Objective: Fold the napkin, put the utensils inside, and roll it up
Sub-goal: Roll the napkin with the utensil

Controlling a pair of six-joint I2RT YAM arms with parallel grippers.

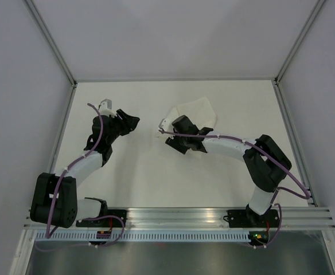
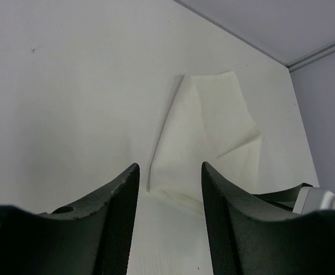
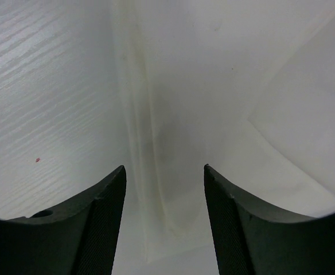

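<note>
The napkin [image 1: 197, 110] lies folded into an uneven, several-sided white shape on the far middle of the table. In the right wrist view a rolled or folded edge of the napkin [image 3: 156, 132] runs straight away between my fingers. My right gripper [image 1: 182, 122] hovers open over the napkin's left edge with nothing pinched; its jaws [image 3: 164, 167] stand well apart. My left gripper [image 1: 134, 122] is left of the cloth and apart from it, pointing at it, open and empty. From the left wrist, the napkin [image 2: 205, 126] lies ahead of the left gripper [image 2: 170, 166]. The utensils are out of view.
The white table [image 1: 139, 172] is bounded by grey walls, with metal corner posts [image 1: 53, 43] at back left and right. A metal rail [image 1: 179, 215] with both arm bases runs along the near edge. Part of the right arm [image 2: 314, 197] shows in the left wrist view.
</note>
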